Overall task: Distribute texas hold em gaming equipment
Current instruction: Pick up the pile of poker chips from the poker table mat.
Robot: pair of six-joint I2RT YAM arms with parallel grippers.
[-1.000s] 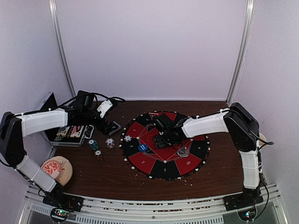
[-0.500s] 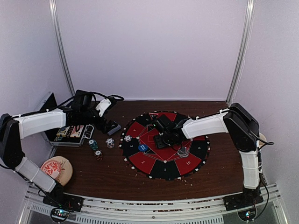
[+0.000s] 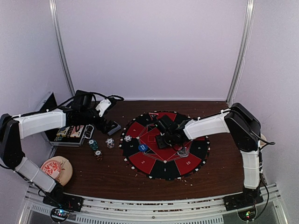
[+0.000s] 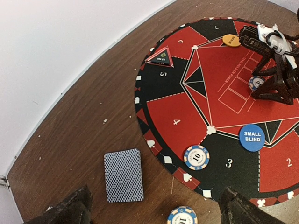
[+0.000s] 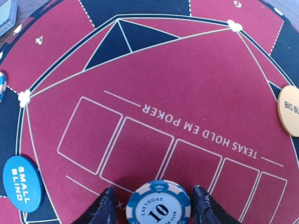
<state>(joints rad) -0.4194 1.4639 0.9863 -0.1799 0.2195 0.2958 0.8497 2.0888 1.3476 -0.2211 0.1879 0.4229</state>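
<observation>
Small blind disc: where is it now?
Top view: the blue disc lies on the left side of the round mat. Left wrist view shows it at the edge of black segment 3, just up-right of a white-blue 10 chip.

Overhead view from behind; both wrist views downward, sharing the mat [image 4: 219, 93].

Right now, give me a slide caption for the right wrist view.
Right gripper straddling a blue-and-white chip on the red mat, small-blind disc nearby.
</observation>
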